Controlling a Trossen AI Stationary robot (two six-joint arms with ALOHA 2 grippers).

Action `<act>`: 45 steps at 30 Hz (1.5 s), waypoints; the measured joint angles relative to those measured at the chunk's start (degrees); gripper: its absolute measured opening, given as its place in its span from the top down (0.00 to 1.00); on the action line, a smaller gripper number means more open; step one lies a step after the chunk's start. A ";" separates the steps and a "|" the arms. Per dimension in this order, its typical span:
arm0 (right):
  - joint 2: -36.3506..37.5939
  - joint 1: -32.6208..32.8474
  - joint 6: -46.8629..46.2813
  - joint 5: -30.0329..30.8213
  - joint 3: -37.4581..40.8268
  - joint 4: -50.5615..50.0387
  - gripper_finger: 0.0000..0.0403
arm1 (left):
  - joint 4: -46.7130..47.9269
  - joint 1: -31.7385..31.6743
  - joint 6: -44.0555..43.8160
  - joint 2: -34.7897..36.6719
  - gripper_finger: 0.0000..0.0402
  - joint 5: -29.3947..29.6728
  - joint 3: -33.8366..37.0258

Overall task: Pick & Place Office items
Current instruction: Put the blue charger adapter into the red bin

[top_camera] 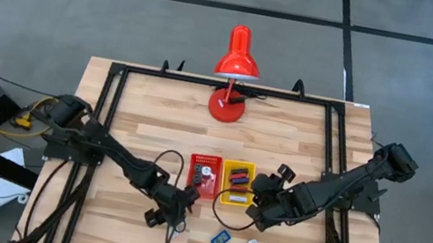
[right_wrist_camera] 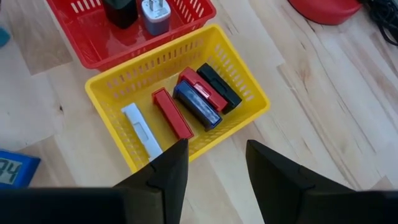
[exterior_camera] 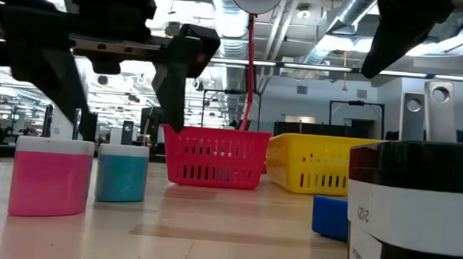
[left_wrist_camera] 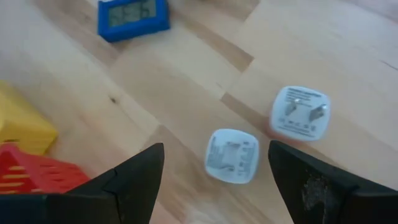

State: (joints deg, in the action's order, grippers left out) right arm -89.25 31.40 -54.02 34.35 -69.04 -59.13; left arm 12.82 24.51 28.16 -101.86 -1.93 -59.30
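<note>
The left gripper hangs just above the wooden table, fingers spread and empty, and between them in the left wrist view lies a white plug adapter, flat on its back. A second white adapter with two prongs facing up sits just beside it, outside the fingers. A blue digital clock lies farther off. The near adapter is roughly square, so it offers no marked long axis; a straight descent looks enough for the fingers to straddle it. The left arm is plainly the nearer one. The right gripper hovers over the near edge of the yellow basket, fingers parted and holding nothing; the basket holds red, blue, black and white flat bars lying roughly parallel. The red basket beside it holds a black piece and a grey-white plug.
</note>
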 joint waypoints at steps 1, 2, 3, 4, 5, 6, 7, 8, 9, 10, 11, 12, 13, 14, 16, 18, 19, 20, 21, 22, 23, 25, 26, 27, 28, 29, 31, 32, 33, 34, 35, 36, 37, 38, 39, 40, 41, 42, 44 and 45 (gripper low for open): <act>0.00 0.06 -0.01 0.00 0.00 0.13 0.62 | 0.23 -0.01 -0.06 -0.25 0.30 -0.33 -0.12; 0.00 0.11 0.00 -0.02 0.00 0.20 0.62 | 0.51 -0.08 -0.12 -0.35 0.30 -1.18 -0.16; 0.00 0.26 -0.01 -0.03 0.00 0.40 0.62 | 1.19 -0.11 -0.35 -0.38 0.30 -2.20 -0.16; 0.00 0.47 0.00 -0.02 0.00 0.72 0.62 | 1.69 -0.13 -0.94 -0.38 0.30 -3.13 -0.16; 0.00 0.61 -0.02 -0.02 0.00 0.94 0.62 | 1.86 -0.13 -1.27 -0.38 0.30 -3.64 -0.16; 0.00 0.83 0.00 -0.02 0.00 0.96 0.62 | 1.83 -0.13 -1.40 -0.38 0.30 -3.65 -0.16; 0.00 0.92 0.00 -0.02 0.02 1.04 0.62 | 1.77 -0.13 -1.40 -0.38 0.30 -3.65 -0.16; 0.00 0.96 -0.01 -0.02 0.00 1.15 0.62 | 1.68 -0.13 -1.40 -0.38 0.30 -3.63 -0.16; 0.00 1.15 -0.01 -0.03 0.00 1.17 0.62 | 1.51 -0.18 -1.40 -0.38 0.30 -3.63 -0.16; 0.00 1.26 0.00 -0.02 0.01 1.34 0.62 | 1.27 -0.41 -1.40 -0.38 0.30 -3.65 -0.16; 0.00 1.27 -0.02 -0.02 0.01 1.57 0.62 | 1.20 -0.61 -1.40 -0.38 0.30 -3.70 -0.16; 0.00 1.22 -0.02 -0.02 0.00 1.56 0.62 | 1.27 -0.81 -1.40 -0.39 0.30 -3.68 -0.16; 0.00 1.20 -0.02 -0.02 0.00 1.58 0.62 | 1.09 -1.06 -1.41 -0.67 0.30 -3.68 -0.16; 0.00 1.20 -0.02 -0.02 0.00 1.73 0.62 | 1.01 -1.23 -1.41 -0.93 0.30 -3.65 -0.17; 0.00 1.20 -0.02 -0.02 0.00 1.96 0.62 | 1.23 -1.46 -1.42 -1.46 0.30 -4.27 -0.16; 0.00 1.20 -0.02 -0.02 0.00 2.00 0.62 | 0.77 -1.55 -1.44 -2.25 0.30 -4.58 -0.20; 0.00 1.20 -0.02 -0.02 0.00 2.03 0.62 | 1.42 -1.52 -1.45 -2.26 0.30 -4.63 -0.07; 0.00 1.20 0.00 -0.02 0.00 2.06 0.62 | 0.97 -1.48 -1.39 -2.26 0.30 -4.78 -0.07; 0.00 1.20 0.00 -0.03 0.00 2.09 0.62 | 0.30 -1.46 -1.33 -2.23 0.30 -5.01 -0.12; 0.00 1.20 0.01 -0.02 0.00 2.11 0.62 | 0.26 -1.44 -1.35 -2.17 0.31 -5.03 -0.18; 0.00 1.20 0.02 -0.02 0.00 2.16 0.62 | 0.33 -1.45 -1.39 -2.15 0.32 -5.05 -0.18; 0.00 1.20 0.02 -0.03 0.00 2.18 0.62 | 0.41 -1.45 -1.42 -2.33 0.34 -5.63 -0.18; 0.00 1.20 0.00 -0.02 0.00 2.18 0.62 | 0.05 -1.46 -1.43 -2.70 0.35 -6.12 -0.18; 0.00 1.20 0.00 -0.02 0.00 2.20 0.62 | 0.12 -1.46 -1.43 -3.02 0.37 -6.16 -0.16; 0.00 1.20 0.00 -0.02 0.00 2.24 0.62 | 0.15 -1.46 -1.42 -3.38 0.38 -6.18 -0.05; 0.00 1.20 0.00 -0.02 0.00 2.35 0.62 | -0.85 -1.46 -1.42 -3.88 0.39 -6.23 -0.05; 0.00 1.22 0.00 -0.02 0.00 2.53 0.62 | -1.10 -1.46 -1.35 -4.09 0.42 -6.28 -0.07; 0.00 1.22 0.00 -0.03 0.00 2.54 0.62 | -1.36 -1.46 -1.35 -4.12 0.43 -6.28 -0.07; 0.00 1.23 0.00 -0.04 0.00 2.54 0.62 | -1.50 -1.46 -1.34 -4.25 0.44 -6.30 -0.09; 0.00 1.26 0.00 -0.04 0.00 2.53 0.62 | -1.23 -1.46 -1.34 -4.30 0.45 -6.28 -0.09; 0.00 1.27 0.00 -0.04 0.00 2.53 0.62 | -0.89 -1.45 -1.40 -4.24 0.46 -6.27 -0.08; 0.00 1.27 0.00 -0.04 0.00 2.49 0.62 | -0.82 -1.44 -1.40 -4.05 0.47 -6.29 -0.07; 0.00 1.27 0.00 -0.04 0.00 2.46 0.62 | -1.21 -1.44 -1.40 -3.91 0.48 -6.33 -0.08; 0.00 1.27 0.00 -0.04 0.00 2.46 0.62 | -1.38 -1.44 -1.40 -3.84 0.50 -6.35 -0.15; 0.00 1.27 0.00 -0.05 0.00 2.44 0.62 | -1.15 -1.45 -1.40 -3.79 0.51 -6.36 -0.16; 0.00 1.27 0.00 -0.04 0.00 2.44 0.62 | -0.96 -1.46 -1.40 -3.79 0.52 -6.36 -0.12; 0.00 1.27 0.00 -0.07 0.00 2.44 0.62 | -1.04 -1.44 -1.40 -3.79 0.54 -6.39 -0.12; 0.00 1.27 0.00 -0.05 0.00 2.44 0.62 | -1.15 -1.46 -1.40 -3.75 0.56 -6.39 -0.12; 0.00 1.27 0.00 -0.07 0.00 2.44 0.62 | -1.14 -1.46 -1.40 -3.72 0.59 -6.39 -0.12; 0.00 1.27 0.00 -0.07 0.00 2.44 0.62 | -1.14 -1.46 -1.40 -3.72 0.61 -6.39 -0.12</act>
State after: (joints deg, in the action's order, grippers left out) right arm -89.25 32.67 -54.02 34.28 -69.04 -56.69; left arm 11.67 23.05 26.76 -105.58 -8.32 -59.42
